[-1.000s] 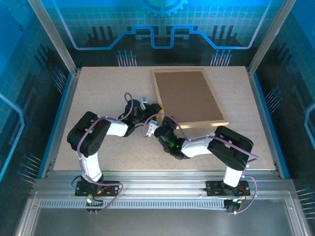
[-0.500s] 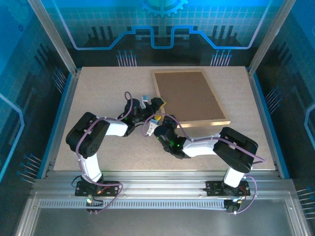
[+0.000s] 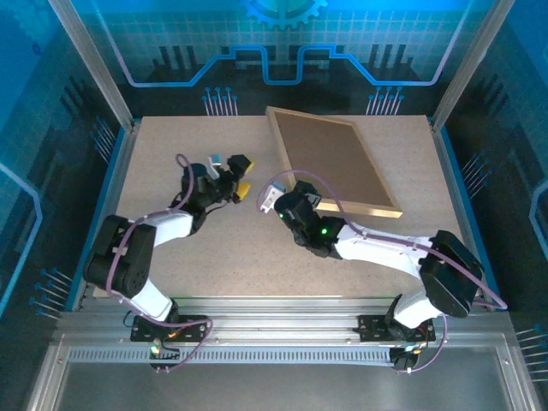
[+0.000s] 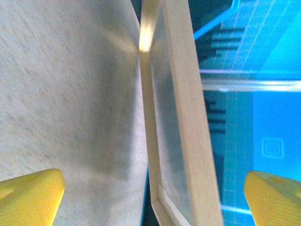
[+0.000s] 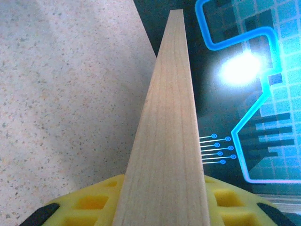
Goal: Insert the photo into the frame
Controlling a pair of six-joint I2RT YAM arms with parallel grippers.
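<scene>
The frame (image 3: 378,208) lies back-up at the back right of the table, its brown backing board (image 3: 330,163) facing the camera. Its left side is tilted up off the table. My right gripper (image 3: 300,197) is shut on the frame's near left corner; in the right wrist view the wooden rail (image 5: 164,141) runs out from between the yellow pads (image 5: 89,207) of the right gripper (image 5: 162,205). My left gripper (image 3: 242,174) stands open to the left of the frame, apart from it. In the left wrist view the left gripper (image 4: 153,197) faces the frame's edge (image 4: 188,117). The photo is hidden.
The speckled table (image 3: 171,145) has open room at the left and front. A blue rim (image 3: 110,175) and metal posts border it. The right arm (image 3: 385,248) stretches across the front right.
My left gripper opened, let go of the frame and drew back to the left. The right arm rose, still gripping the frame's corner, and the frame shifted slightly toward the back.
</scene>
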